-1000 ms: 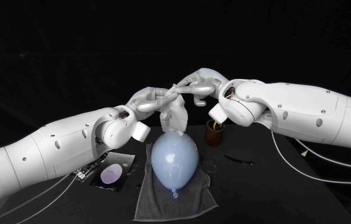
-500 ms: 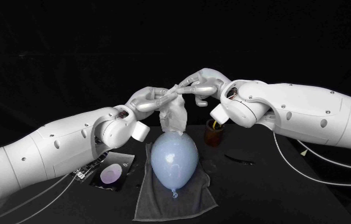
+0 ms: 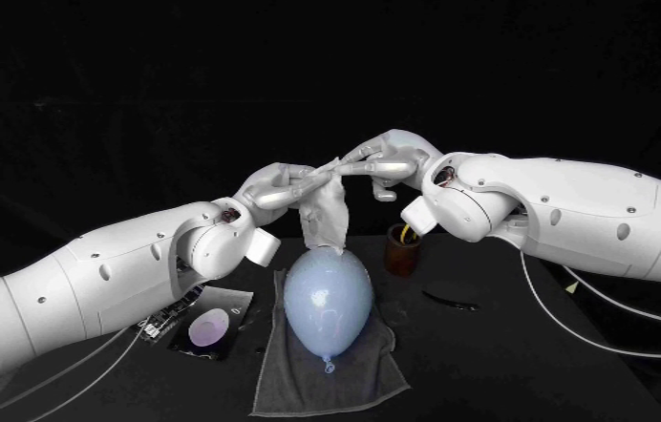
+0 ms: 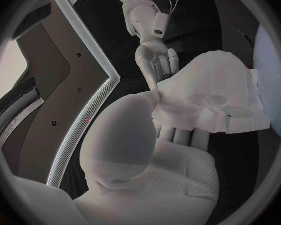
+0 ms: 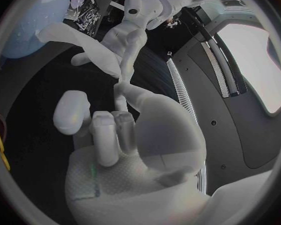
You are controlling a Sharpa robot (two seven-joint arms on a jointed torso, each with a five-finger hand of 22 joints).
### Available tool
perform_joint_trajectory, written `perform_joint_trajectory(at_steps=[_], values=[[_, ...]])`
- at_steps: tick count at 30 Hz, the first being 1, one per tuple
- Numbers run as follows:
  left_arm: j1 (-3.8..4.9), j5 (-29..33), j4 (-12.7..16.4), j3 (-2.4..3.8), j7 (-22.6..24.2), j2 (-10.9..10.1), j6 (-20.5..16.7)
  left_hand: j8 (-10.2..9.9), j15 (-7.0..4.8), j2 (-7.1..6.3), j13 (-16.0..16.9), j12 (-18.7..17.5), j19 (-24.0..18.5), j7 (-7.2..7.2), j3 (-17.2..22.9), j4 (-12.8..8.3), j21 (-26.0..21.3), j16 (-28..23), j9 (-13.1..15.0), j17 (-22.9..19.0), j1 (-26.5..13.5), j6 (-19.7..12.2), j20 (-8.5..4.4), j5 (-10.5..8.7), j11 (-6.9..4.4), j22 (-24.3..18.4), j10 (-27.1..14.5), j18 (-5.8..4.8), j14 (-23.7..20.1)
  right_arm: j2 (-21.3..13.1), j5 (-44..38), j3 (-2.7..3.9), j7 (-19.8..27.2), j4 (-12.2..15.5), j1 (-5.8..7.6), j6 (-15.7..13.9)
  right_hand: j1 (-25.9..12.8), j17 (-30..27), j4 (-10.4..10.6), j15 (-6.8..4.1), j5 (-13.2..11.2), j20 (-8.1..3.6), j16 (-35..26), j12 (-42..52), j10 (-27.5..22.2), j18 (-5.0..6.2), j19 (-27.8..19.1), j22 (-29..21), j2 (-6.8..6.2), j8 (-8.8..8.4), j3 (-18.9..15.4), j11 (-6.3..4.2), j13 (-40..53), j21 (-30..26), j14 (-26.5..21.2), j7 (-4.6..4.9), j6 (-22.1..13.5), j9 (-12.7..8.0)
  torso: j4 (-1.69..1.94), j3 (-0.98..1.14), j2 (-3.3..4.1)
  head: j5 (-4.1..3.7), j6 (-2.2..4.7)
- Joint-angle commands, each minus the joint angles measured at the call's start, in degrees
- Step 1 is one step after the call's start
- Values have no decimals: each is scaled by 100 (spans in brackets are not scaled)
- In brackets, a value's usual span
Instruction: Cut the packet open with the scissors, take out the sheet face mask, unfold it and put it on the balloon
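The white sheet mask (image 3: 327,210) hangs partly folded in the air just above the pale blue balloon (image 3: 328,296). My left hand (image 3: 281,187) pinches its upper edge from the left. My right hand (image 3: 386,158) pinches the top corner from the right, close to the left fingertips. In the left wrist view the mask (image 4: 218,99) drapes over my left hand (image 4: 154,146), with the right hand (image 4: 155,60) beyond it. In the right wrist view my right hand (image 5: 118,130) holds a thin strip of the mask (image 5: 78,39) near the left hand (image 5: 125,39) and the balloon (image 5: 33,19).
The balloon lies on a grey towel (image 3: 330,379). The cut packet (image 3: 209,327) lies to the towel's left. A brown cup (image 3: 401,250) stands to the balloon's right, and a small dark item (image 3: 451,301) lies on the table beyond it.
My right hand has shifted slightly to the right, stretching the mask's top edge a little. The left hand and the balloon have stayed where they were.
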Motion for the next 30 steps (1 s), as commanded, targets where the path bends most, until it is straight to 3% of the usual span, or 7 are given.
perform_joint_trajectory(at_steps=[1,6,9,16,25,30], values=[[12,-4,4,8,47,-2,41,-10,-6,73,27,43,22,45,-19,39,15,61,9,24,-350,-2,32,31,14,-15,-25,105,-61,-17,97,3,5,8,0,65,-62,1434,-3,-30,13,-23,30,26,579,45,1,483,-8,183,44,-44,1468,0,579,-95,95,346,0,-2,0,2,-1],[12,12,9,8,50,-1,77,-61,-3,193,63,82,23,56,-81,55,2,94,-1,47,-826,23,39,27,25,-29,-54,105,-91,-12,93,3,-17,8,-1,86,-73,1435,-7,-31,13,-25,31,29,581,44,3,487,-8,193,56,-46,1470,6,579,-98,93,357,4,-1,3,1,-4],[13,33,14,8,50,1,99,-148,3,386,117,144,31,58,-317,67,-9,126,-37,65,-1624,87,43,23,40,-40,-81,106,-116,-7,85,3,-27,17,-5,92,-73,1435,-7,-31,13,-25,31,29,581,44,3,487,-8,193,56,-46,1470,6,579,-98,93,357,2,-1,4,9,-9],[14,53,17,8,25,2,122,-223,-1,517,184,214,47,63,-770,74,-23,157,-52,80,-2412,157,44,27,33,-48,-127,105,-141,-12,84,2,9,66,-12,29,-86,1431,-13,-33,13,-26,29,29,581,44,3,488,-9,206,71,-48,1470,7,578,-100,90,370,3,1,3,16,-8],[18,62,21,7,-18,-2,131,-244,3,492,207,236,51,68,-972,71,-29,164,-48,82,-2581,172,43,28,38,-50,-150,106,-152,-37,249,3,124,137,-14,-29,-99,1437,-20,-36,13,-28,31,37,585,41,8,494,-9,221,89,-51,1476,18,580,-103,85,387,-2,4,4,21,-18],[20,87,25,7,-11,-14,131,-259,2,697,221,251,50,61,-970,68,-33,168,-46,82,-2612,181,44,32,34,-51,-162,106,-156,-71,405,3,173,158,-14,52,-103,1441,-22,-36,13,-29,33,40,586,41,9,496,-7,226,96,-52,1478,22,581,-103,83,392,0,4,3,27,-26]])
